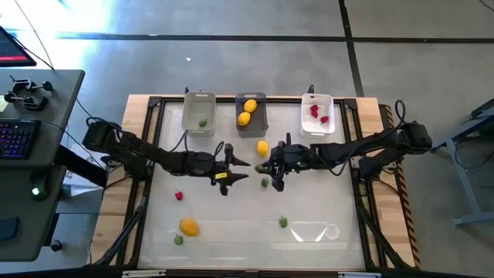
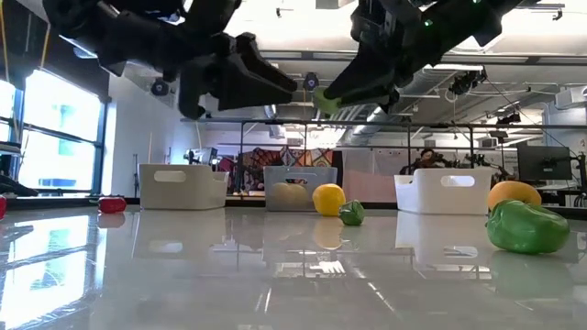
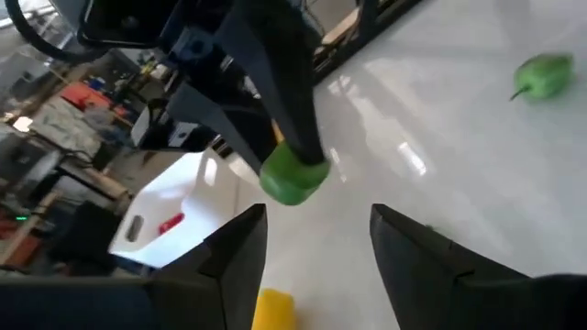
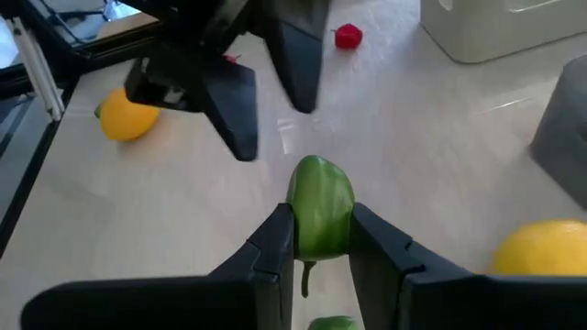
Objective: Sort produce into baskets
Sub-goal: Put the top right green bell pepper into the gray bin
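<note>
Three baskets stand along the far edge: a clear one with a green bit, a dark grey one with two lemons, and a white one with red berries. My right gripper is at mid-table, shut on a small green pepper-like piece, well above the table in the low view. My left gripper faces it from the left, open and empty. A lemon and another green piece lie on the table under and beside the grippers. My right gripper pinches the green piece by its two sides near the stem end between its two fingers. The rounded end sticks out past the fingertips. The fingers slant down from the table's right. The piece is lifted clear of the table.
Loose on the table are a red berry, an orange fruit, a green bit and a green piece near the front edge. The two grippers stand close together, tip to tip. A desk with a keyboard stands left of the table.
</note>
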